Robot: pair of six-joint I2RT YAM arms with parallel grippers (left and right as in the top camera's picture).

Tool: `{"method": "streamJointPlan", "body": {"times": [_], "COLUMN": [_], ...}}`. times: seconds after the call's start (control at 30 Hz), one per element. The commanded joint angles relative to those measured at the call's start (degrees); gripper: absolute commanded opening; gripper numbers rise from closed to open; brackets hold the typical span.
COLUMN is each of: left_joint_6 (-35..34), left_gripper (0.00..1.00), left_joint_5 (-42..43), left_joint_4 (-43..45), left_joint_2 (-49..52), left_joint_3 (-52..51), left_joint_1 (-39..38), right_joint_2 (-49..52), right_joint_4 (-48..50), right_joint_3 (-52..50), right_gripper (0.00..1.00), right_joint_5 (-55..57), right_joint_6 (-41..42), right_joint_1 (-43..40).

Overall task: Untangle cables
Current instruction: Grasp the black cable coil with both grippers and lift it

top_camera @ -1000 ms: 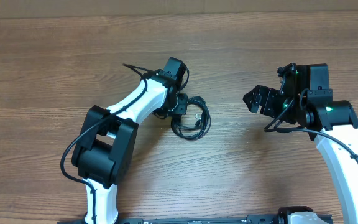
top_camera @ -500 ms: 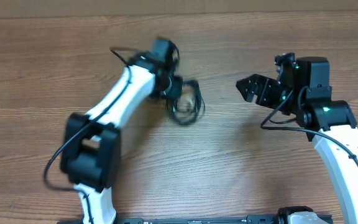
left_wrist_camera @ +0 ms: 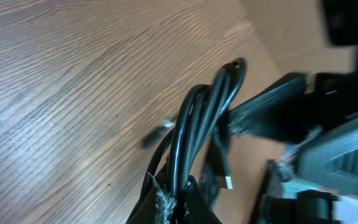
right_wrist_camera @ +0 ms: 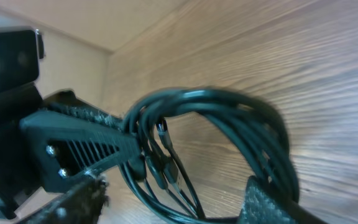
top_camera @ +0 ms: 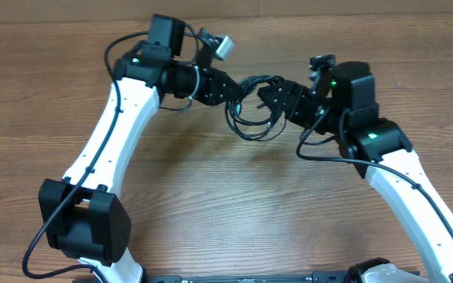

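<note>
Holding cables (top_camera: 250, 118) as one black coil over desk (top_camera: 211, 204), between both tools. Straddling strands on coil's right side with right tool (top_camera: 270, 101), jaws apart. Clamping coil's left side, slightly farther back, in left tool (top_camera: 234, 88), closed tight on strands.

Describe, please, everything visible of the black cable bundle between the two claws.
The cables are several thin, glossy black cords, rubbery in look, gathered in one tangled loop. One small plug with a silvery tip hangs among the strands. The shut left claw pinches the bundle at one side; the open right claw has its fingers about the other side. The bundle seems to hang above the wooden table, not lie on it.
</note>
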Motion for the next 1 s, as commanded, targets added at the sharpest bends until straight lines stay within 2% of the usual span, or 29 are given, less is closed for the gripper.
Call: {"method": "streamJointPlan", "body": {"times": [0.0, 0.2, 0.3, 0.43, 0.53, 0.67, 0.83, 0.97], "left_joint_6": [-0.9, -1.1, -1.2, -6.3, -14.1, -18.2, -19.0, -19.1], "left_gripper": [0.04, 0.04, 0.04, 0.04, 0.04, 0.04, 0.04, 0.04], "left_joint_5": [12.9, 25.9, 31.3, 39.6, 39.6, 39.6, 39.3, 32.5], "left_joint_4": [0.3, 0.4, 0.6, 5.6, 10.7, 13.8, 16.0, 15.8], "left_joint_2": [0.0, 0.0, 0.0, 0.0, 0.0, 0.0, 0.0, 0.0], "left_joint_3": [0.2, 0.2, 0.2, 0.2, 0.2, 0.2, 0.2, 0.2], "left_joint_1": [2.7, 6.0, 6.8, 7.6, 7.6, 7.4, 7.8, 8.5], "right_joint_2": [1.4, 3.3, 3.5, 4.3, 6.3, 9.5, 10.3, 7.3], "right_joint_4": [2.4, 6.7, 8.2, 7.5, 5.4, 4.4, 0.3, -0.1], "right_joint_3": [1.2, 1.2, 1.2, 1.2, 1.2, 1.2, 1.2, 1.2], "right_gripper": [0.63, 0.53, 0.53, 0.53, 0.53, 0.53, 0.54, 0.54], "right_joint_5": [1.6, 2.1, 2.1, 4.8, 8.2, 9.2, 10.8, 4.4], "right_joint_6": [5.4, 6.4, 5.9, 5.7, 5.8, 5.7, 5.7, 2.7], "right_joint_1": [2.6, 5.3, 6.3, 6.4, 6.4, 6.4, 5.2, 2.8]}}
